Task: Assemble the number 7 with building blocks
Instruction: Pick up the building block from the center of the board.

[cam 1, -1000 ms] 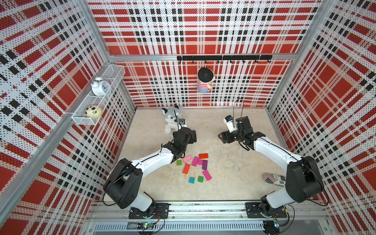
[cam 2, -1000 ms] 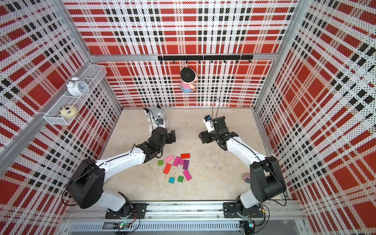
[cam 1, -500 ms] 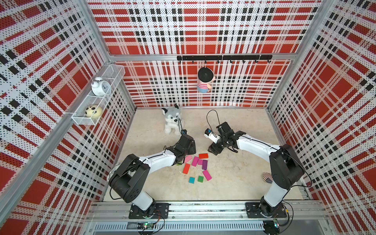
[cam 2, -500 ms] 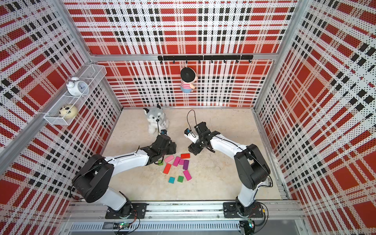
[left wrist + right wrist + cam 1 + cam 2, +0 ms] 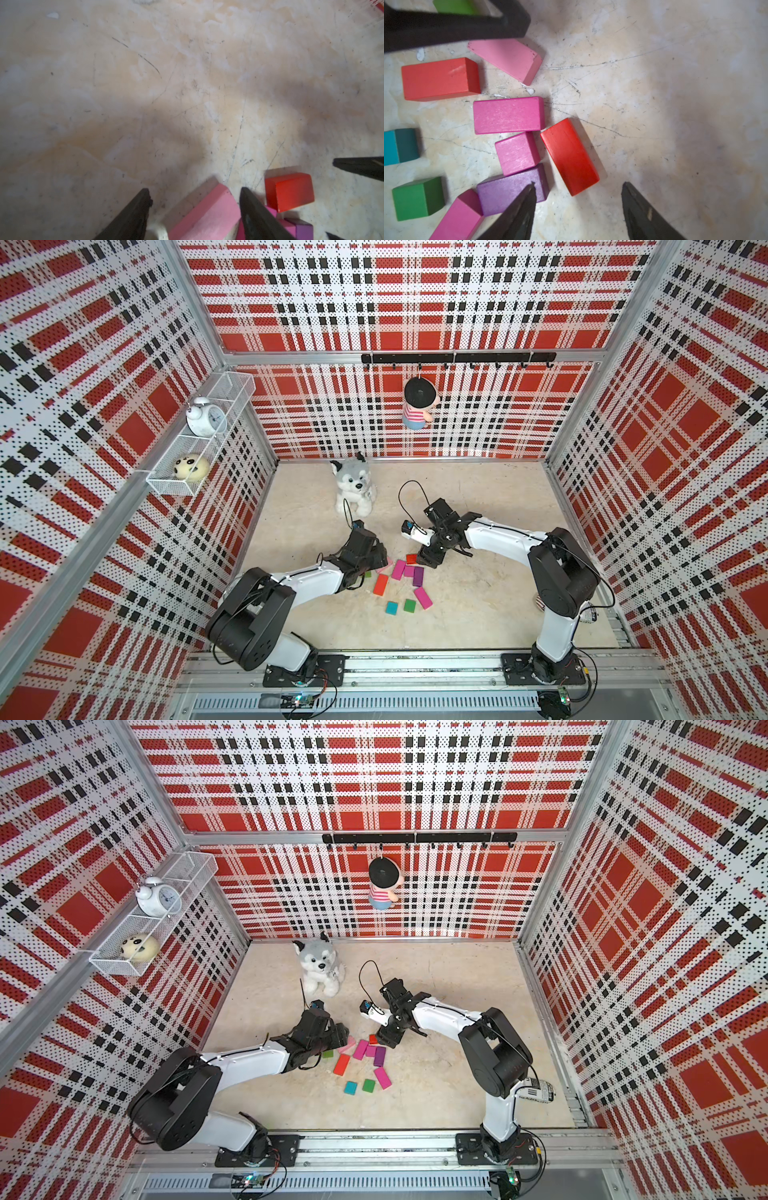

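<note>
While the building blocks (image 5: 398, 569) are lying scattered on the desk (image 5: 478, 614) just below the middle of both top views, the left hand (image 5: 194, 191) is straddling a pink block (image 5: 207, 214), its fingers half apart and a sliver of desk showing along one side. The right hand (image 5: 579, 184) is hovering wide and empty, its fingers flanking one end of a red block (image 5: 569, 155), with one fingertip overlapping a purple block (image 5: 508, 191).

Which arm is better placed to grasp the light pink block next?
Left. The left gripper straddles the light pink block with open fingers; the right gripper points at the red block, farther away.
</note>
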